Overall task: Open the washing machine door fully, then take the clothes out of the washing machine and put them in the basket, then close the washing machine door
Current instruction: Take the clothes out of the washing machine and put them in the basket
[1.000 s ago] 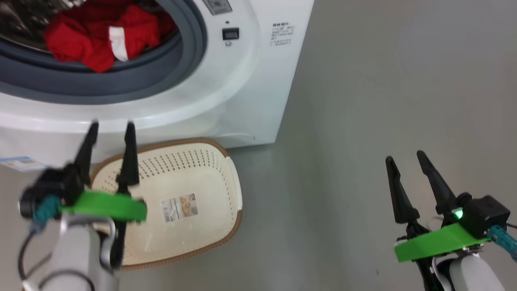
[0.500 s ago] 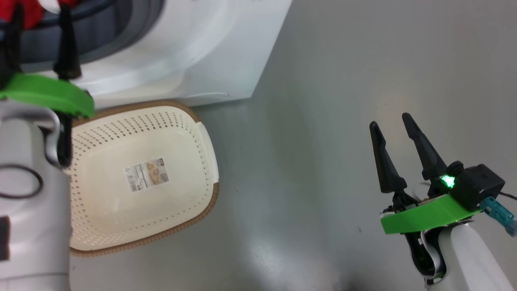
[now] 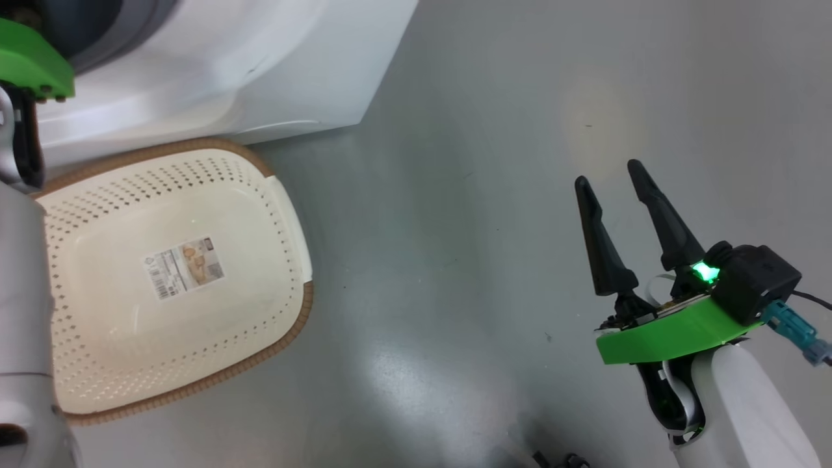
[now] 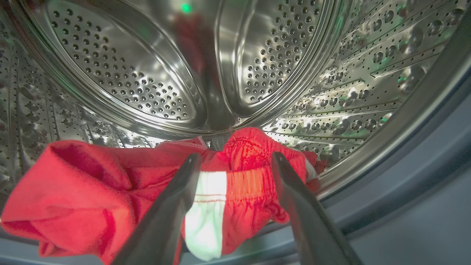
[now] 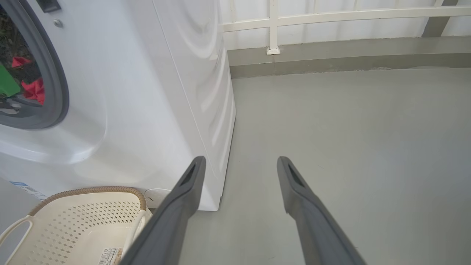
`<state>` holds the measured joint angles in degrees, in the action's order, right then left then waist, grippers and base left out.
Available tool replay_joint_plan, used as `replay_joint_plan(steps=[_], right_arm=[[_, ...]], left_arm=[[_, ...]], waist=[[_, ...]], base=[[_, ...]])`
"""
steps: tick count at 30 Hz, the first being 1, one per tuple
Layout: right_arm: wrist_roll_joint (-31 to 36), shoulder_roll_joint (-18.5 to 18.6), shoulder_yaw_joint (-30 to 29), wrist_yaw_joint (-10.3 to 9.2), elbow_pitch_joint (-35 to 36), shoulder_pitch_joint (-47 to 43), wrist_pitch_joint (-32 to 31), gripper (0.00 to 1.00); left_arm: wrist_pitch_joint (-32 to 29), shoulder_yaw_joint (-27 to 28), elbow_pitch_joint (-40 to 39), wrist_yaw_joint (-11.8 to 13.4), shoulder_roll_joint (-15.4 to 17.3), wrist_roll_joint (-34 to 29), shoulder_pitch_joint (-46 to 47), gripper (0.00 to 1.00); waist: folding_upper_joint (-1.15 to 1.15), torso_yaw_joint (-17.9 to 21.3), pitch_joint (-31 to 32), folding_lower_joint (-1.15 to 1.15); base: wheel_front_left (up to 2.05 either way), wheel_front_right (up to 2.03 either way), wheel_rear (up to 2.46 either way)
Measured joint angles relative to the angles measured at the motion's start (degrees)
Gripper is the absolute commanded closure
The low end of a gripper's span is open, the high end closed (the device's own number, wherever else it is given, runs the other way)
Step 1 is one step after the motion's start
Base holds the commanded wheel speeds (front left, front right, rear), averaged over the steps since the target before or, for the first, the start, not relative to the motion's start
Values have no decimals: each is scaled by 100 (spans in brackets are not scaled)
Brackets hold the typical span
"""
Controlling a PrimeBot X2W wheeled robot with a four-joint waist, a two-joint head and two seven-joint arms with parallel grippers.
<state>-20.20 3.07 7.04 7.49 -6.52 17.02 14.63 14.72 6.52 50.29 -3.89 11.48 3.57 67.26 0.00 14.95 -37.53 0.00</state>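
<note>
Between the left tips: left gripper [image 4: 235,156] spread inside the steel perforated drum [image 4: 147,73], gripping nothing.
Clothes: bright red soft clothes [image 4: 73,184] with a white panel, just under and beyond the tips, long axis across the gap, bulk leftward.
Basket: cream perforated plastic basket [image 3: 305,305], brown-rimmed, beside the pale left forearm [image 3: 23,292].
Right side: right gripper [image 3: 607,173] spread, empty, well apart from the drum; the left gripper is nearer.

The right gripper [image 3: 607,173] has two long, tapered matte-black fingers on a bright green plastic plate [image 3: 669,333]. A black boxy camera housing [image 3: 757,283] carries a lit green lamp [image 3: 703,272] at its 9 o'clock and a teal cable connector [image 3: 790,325] at 4 o'clock. The pale grey forearm shell [image 3: 747,409] is smooth. The left arm's green plate [image 3: 29,62] shows small dark screws.
</note>
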Motion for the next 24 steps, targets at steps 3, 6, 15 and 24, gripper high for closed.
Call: replay_joint_plan(steps=[3, 6, 15, 24], right_arm=[[0, -3, 126, 0, -5, -3, 0, 0], [-1, -7, 167, 0, 0, -5, 0, 0], [-11, -7, 274, 0, 14, -12, 0, 0], [-40, -7, 297, 0, 27, -12, 0, 0]], left_arm=[[0, 67, 174, 45, 66, 3, 9, 0], [1, 92, 331, 53, 185, 3, 50, 0], [1, 94, 1033, 147, 344, 2, 371, 0], [5, -25, 1975, 36, 385, 9, 776, 0]], waist=[[0, 93, 14, 0], [0, 183, 27, 0], [0, 269, -21, 0], [0, 292, -8, 0]], base=[[0, 0, 0], [0, 0, 0], [0, 0, 0], [0, 0, 0]])
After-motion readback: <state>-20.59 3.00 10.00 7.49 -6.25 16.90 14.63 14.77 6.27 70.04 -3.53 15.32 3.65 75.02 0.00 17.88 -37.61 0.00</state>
